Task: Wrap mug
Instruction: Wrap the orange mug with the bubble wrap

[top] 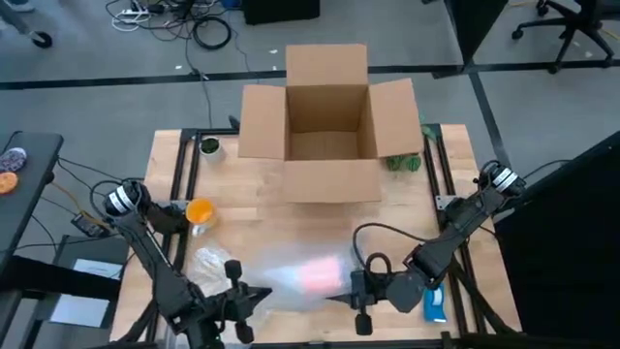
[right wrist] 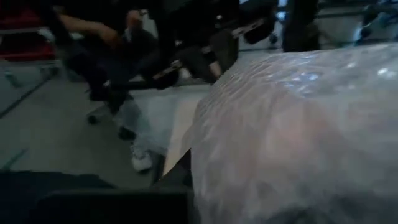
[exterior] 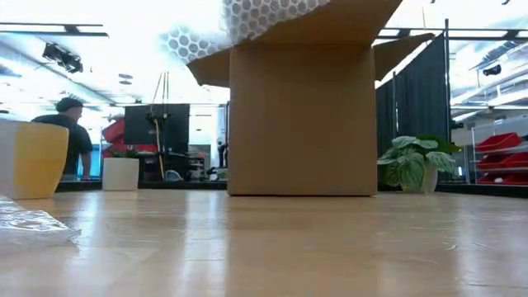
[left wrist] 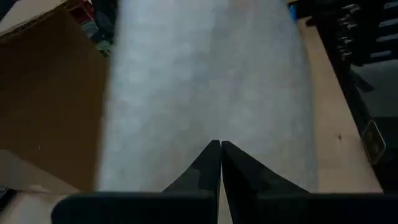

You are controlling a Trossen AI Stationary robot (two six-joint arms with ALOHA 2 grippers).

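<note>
The orange mug (top: 199,211) stands upright on its base at the table's left, apart from both grippers; the low view shows the mug (exterior: 37,159) at its left edge. A clear bubble wrap sheet (top: 295,274) spans between my grippers near the table's front edge. Part of the bubble wrap (exterior: 247,21) is raised high in the low view. My left gripper (top: 260,296) is shut at the sheet's left end, and my right gripper (top: 337,294) is shut at its right end. My left gripper pinches the sheet's near edge (left wrist: 219,138) between its two shut fingers, coming level from the table's left. The sheet stretches away from the fingertips, spread wide and lifted. My right gripper holds the sheet's right end (top: 329,289), coming level from the table's right. In its wrist view the bubble wrap (right wrist: 292,137) covers the fingers and hides the contact.
An open cardboard box (top: 327,121) stands at the table's far middle. Crumpled clear wrap (top: 206,262) lies left of the sheet. A blue-and-white flat object (top: 434,302) lies at the near right. A small plant (top: 405,162) stands right of the box. A person (exterior: 70,132) is beyond the table.
</note>
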